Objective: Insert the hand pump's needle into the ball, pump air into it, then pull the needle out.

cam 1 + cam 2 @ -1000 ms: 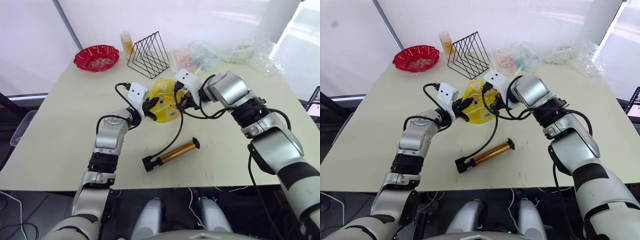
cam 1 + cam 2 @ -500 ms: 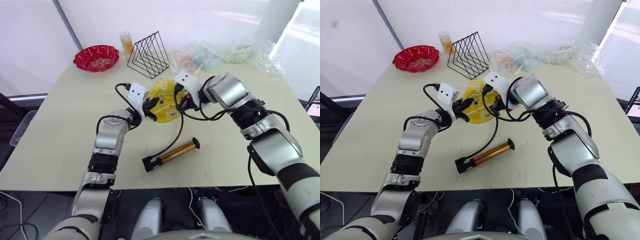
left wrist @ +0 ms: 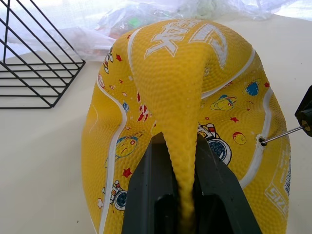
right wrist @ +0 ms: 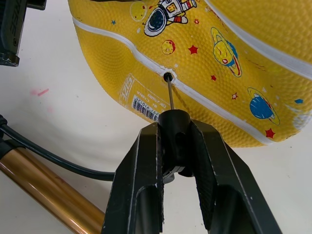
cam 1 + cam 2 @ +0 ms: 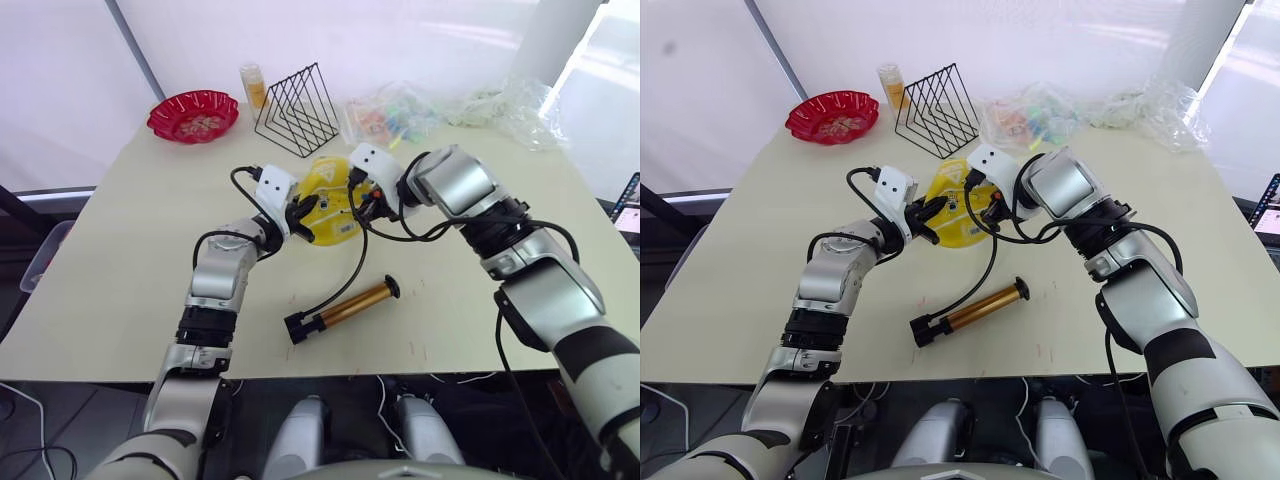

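Rubbery, limp ball is folding where the left hand is pinching it; right hand is clamping the needle fitting.

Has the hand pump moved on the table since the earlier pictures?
No. The hand pump lies at the same spot and angle on the table, near its front edge, as it did one second ago.

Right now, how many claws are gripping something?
2. The left claw pinches a fold of the ball; the right claw holds the needle fitting, tip at the ball's valve hole.
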Action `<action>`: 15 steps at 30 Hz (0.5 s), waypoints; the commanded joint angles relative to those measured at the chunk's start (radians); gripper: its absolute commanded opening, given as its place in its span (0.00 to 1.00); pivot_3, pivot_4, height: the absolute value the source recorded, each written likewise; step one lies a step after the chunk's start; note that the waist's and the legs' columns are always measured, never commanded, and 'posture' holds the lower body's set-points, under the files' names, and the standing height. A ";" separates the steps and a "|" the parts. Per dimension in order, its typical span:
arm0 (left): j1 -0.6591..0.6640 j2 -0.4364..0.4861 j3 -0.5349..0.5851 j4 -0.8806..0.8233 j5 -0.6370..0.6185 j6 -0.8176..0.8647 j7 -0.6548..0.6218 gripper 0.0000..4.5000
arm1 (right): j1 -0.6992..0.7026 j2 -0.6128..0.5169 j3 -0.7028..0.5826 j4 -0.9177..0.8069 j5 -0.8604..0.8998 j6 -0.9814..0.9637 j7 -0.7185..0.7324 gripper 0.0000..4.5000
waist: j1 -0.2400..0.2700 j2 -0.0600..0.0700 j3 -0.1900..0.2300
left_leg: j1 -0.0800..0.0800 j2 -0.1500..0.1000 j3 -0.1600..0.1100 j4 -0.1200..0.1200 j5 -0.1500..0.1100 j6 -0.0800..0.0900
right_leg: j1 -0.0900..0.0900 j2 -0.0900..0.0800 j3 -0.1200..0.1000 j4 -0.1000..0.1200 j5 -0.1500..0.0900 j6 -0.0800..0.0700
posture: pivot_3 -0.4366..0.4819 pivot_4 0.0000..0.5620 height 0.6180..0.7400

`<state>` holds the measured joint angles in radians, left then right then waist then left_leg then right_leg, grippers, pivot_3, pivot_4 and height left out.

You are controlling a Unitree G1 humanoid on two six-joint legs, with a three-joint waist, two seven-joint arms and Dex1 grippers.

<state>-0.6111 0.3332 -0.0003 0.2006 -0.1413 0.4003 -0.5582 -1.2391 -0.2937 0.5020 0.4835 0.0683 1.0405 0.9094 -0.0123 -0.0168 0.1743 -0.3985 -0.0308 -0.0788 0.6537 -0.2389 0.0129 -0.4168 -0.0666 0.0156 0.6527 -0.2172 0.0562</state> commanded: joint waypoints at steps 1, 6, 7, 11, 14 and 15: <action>0.013 -0.010 -0.024 -0.034 -0.009 0.003 -0.016 0.00 | -0.011 0.010 0.014 0.018 -0.023 0.001 -0.001 0.07 | 0.000 0.000 0.000 | 0.000 0.000 0.000 0.000 0.000 0.000 | 0.000 0.000 0.000 0.000 0.000 0.000 | 0.48 0.27 0.97; 0.024 -0.012 -0.027 -0.051 -0.025 0.000 -0.040 0.00 | -0.031 0.033 0.030 0.048 -0.039 0.010 0.005 0.07 | -0.003 0.000 0.000 | 0.000 0.000 0.000 0.000 0.000 0.000 | 0.000 0.000 0.000 0.000 0.000 0.000 | 0.48 0.27 0.97; 0.027 -0.013 -0.024 -0.057 -0.034 0.004 -0.046 0.00 | -0.037 0.039 0.033 0.056 -0.044 0.011 0.007 0.07 | -0.004 0.000 0.000 | 0.000 0.000 0.000 0.000 0.000 0.000 | 0.000 0.000 0.000 0.000 0.000 0.000 | 0.48 0.27 0.97; 0.043 -0.010 -0.033 -0.085 -0.048 0.009 -0.076 0.00 | -0.070 0.062 0.040 0.090 -0.058 0.003 0.019 0.07 | -0.006 0.000 0.000 | 0.001 0.000 0.000 0.000 0.000 0.000 | 0.000 0.000 0.000 0.000 0.000 0.000 | 0.48 0.27 0.97; 0.052 -0.007 -0.040 -0.099 -0.056 0.006 -0.095 0.00 | -0.092 0.076 0.040 0.106 -0.065 -0.002 0.029 0.07 | -0.010 0.000 0.000 | 0.001 0.000 0.000 -0.001 0.000 0.000 | 0.000 0.000 0.000 0.000 0.000 0.000 | 0.48 0.27 0.97; 0.054 -0.004 -0.043 -0.103 -0.058 0.004 -0.104 0.00 | -0.099 0.080 0.043 0.107 -0.068 -0.001 0.035 0.07 | -0.011 0.000 0.000 | 0.001 0.000 0.000 -0.001 0.000 0.000 | 0.000 0.000 0.000 0.000 0.000 0.000 | 0.48 0.27 0.97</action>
<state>-0.5699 0.3450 0.0088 0.1525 -0.1603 0.4050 -0.5877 -1.3095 -0.2299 0.5347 0.5950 0.0093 1.0477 0.9442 -0.0238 -0.0164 0.1741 -0.3975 -0.0307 -0.0791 0.6528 -0.2388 0.0125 -0.4169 -0.0663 0.0158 0.6529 -0.2173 0.0560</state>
